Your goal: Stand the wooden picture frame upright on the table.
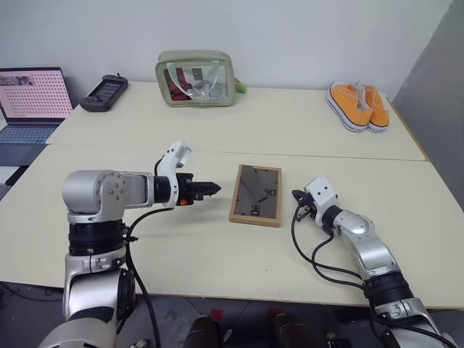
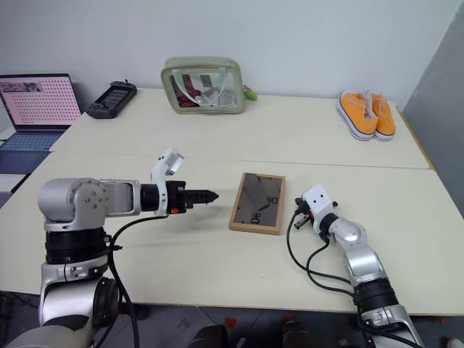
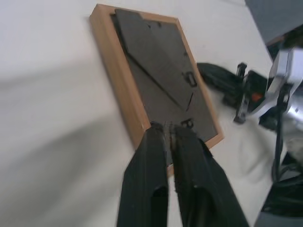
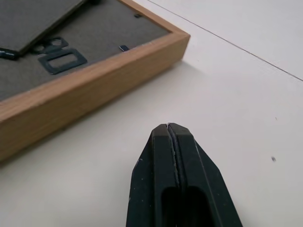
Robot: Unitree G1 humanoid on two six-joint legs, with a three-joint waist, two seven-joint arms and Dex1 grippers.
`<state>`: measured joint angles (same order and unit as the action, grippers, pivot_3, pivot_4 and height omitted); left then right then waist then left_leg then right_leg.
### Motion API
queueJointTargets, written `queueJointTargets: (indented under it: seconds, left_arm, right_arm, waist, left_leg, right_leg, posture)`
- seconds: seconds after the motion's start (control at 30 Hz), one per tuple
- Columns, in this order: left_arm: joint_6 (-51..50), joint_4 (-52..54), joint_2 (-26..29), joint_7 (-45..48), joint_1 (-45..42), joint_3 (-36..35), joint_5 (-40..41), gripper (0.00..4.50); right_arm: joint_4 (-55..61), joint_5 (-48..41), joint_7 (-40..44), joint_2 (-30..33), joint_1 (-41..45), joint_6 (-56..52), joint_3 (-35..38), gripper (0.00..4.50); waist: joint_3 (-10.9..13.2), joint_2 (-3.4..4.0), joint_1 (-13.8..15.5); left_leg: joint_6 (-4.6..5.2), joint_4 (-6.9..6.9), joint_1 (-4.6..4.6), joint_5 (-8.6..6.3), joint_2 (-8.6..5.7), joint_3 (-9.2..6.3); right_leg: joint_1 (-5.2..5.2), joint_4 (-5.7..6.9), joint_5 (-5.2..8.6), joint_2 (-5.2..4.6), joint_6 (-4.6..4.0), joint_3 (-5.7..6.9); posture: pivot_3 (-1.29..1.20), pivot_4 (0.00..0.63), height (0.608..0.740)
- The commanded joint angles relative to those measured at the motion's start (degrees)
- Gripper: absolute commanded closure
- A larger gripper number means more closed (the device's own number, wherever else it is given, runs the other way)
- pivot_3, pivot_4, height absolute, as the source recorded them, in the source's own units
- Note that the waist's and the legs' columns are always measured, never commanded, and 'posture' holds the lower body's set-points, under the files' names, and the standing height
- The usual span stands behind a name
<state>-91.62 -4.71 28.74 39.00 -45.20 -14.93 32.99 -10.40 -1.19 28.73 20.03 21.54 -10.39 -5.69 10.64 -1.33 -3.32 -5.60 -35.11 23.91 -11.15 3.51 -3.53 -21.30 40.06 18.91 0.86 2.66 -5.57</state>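
Still early: you are looking at one wooden picture frame (image 1: 256, 194) lying flat, back panel up, on the table (image 1: 217, 254), nothing raised. Left gripper (image 1: 211, 190) is hovering beside it, fingers nearly together, holding nothing. Right gripper (image 4: 169, 130) is waiting beside the opposite edge, jaws pressed together. Lifting and propping remain.
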Motion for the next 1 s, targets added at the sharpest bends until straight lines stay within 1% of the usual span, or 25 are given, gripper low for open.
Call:
queueJointTargets:
  seconds: [0.03,0.2,0.3,0.37,0.4,0.43,0.57,0.7,0.83,1.0]
  left_arm:
    - [-0.9,-4.0,1.8,-0.2,-0.6,-0.7,3.3,3.39]
    - [-0.8,-6.3,4.3,0.5,-0.5,1.4,4.2,2.30]
    - [-0.1,-8.2,4.8,0.3,-1.1,1.8,3.8,1.74]
    - [0.4,-9.1,4.9,0.5,-1.4,2.4,3.7,1.21]
    - [0.8,-9.7,4.9,0.9,-1.4,3.6,3.7,1.09]
    - [1.3,-10.6,4.8,1.6,-1.5,5.2,3.6,0.75]
    - [4.7,-14.1,4.1,4.0,-2.1,9.6,3.0,0.75]
    - [8.9,-20.5,2.5,7.2,-3.9,13.7,1.9,0.75]
    - [10.7,-23.0,1.6,11.2,-4.8,17.6,1.8,0.75]
    - [13.5,-26.4,0.8,13.3,-5.6,20.0,0.3,0.75]
  right_arm:
    - [4.6,-0.6,0.5,0.9,-1.4,-0.9,1.0,4.50]
    - [6.2,-0.7,0.7,2.0,-2.8,-1.8,1.3,4.50]
    - [6.8,-0.7,0.6,2.4,-3.1,-2.0,1.4,4.50]
    - [6.9,-0.6,0.5,2.5,-3.1,-2.0,1.3,4.50]
    - [7.0,-0.3,0.4,2.6,-3.0,-1.7,1.1,4.50]
    - [7.0,0.0,0.3,2.6,-3.0,-1.5,0.9,4.50]
    - [7.3,0.3,0.1,2.4,-2.9,-1.6,0.6,4.50]
    - [7.5,1.0,-0.3,2.2,-3.1,-1.2,-0.1,4.50]
    - [7.7,1.6,-0.8,1.7,-3.1,-1.2,-0.6,4.50]
    - [6.6,2.5,-1.3,0.7,-3.1,-0.7,-1.1,4.50]
  waist:
    - [0.0,0.00,-0.1]
    - [0.0,0.00,0.1]
    - [0.0,0.00,0.1]
    - [0.0,0.00,0.1]
    - [0.0,0.00,0.1]
    - [0.0,0.00,0.1]
    - [0.0,0.00,0.1]
    - [0.0,0.00,0.1]
    - [0.0,0.00,0.1]
    - [0.0,0.00,0.3]
  left_leg:
    - [0.00,0.00,0.01,0.00,0.01,0.00]
    - [-0.02,0.00,0.01,0.01,0.00,0.00]
    - [-0.02,-0.01,0.00,0.01,0.00,0.01]
    - [-0.02,-0.01,0.01,0.01,-0.01,0.01]
    - [-0.02,-0.01,0.01,0.01,-0.01,0.02]
    - [-0.02,-0.01,0.01,0.01,-0.01,0.02]
    - [-0.02,-0.01,0.01,0.01,-0.01,0.02]
    - [-0.02,-0.01,0.01,0.01,-0.01,0.02]
    - [-0.01,-0.01,0.01,0.01,-0.03,0.04]
    - [-0.01,-0.01,0.01,0.01,-0.04,0.03]
  right_leg:
    - [-0.02,0.00,0.00,0.01,0.00,0.00]
    - [-0.02,0.02,0.00,0.00,0.00,-0.01]
    - [-0.01,0.02,0.00,-0.01,0.00,-0.01]
    - [-0.01,0.02,0.00,-0.01,0.00,-0.01]
    - [-0.02,0.02,0.00,-0.01,0.00,-0.01]
    - [-0.02,0.02,0.00,-0.01,0.00,-0.01]
    - [-0.02,0.02,0.00,-0.01,0.00,-0.01]
    - [-0.02,0.02,0.00,0.00,0.00,-0.01]
    - [-0.02,0.02,0.00,-0.01,0.00,-0.03]
    - [-0.01,0.01,0.00,-0.01,0.00,-0.02]
  posture:
    - [0.00,0.150,0.740]
    - [0.00,0.150,0.740]
    - [0.00,0.150,0.740]
    - [0.00,0.150,0.740]
    - [0.00,0.150,0.740]
    - [0.00,0.150,0.740]
    - [0.00,0.150,0.740]
    - [0.00,0.150,0.740]
    - [0.00,0.150,0.740]
    - [0.00,0.150,0.740]
